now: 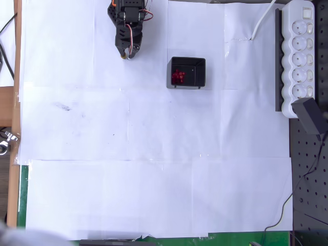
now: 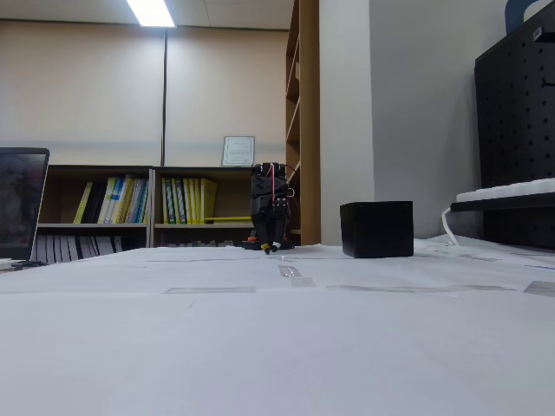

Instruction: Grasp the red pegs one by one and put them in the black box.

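The black box sits on the white paper at the upper middle of the overhead view, and several red pegs lie clustered in its left part. From the fixed view the box is a black cube whose inside is hidden. My gripper hangs folded back at the top of the paper, left of the box and well apart from it, its tips pointing down close together with nothing between them. The fixed view has the gripper low over the table, left of the box.
A white power strip on a black rail runs along the right edge, with a black pegboard below it. The white paper covers the table; a wooden table edge lies at the left.
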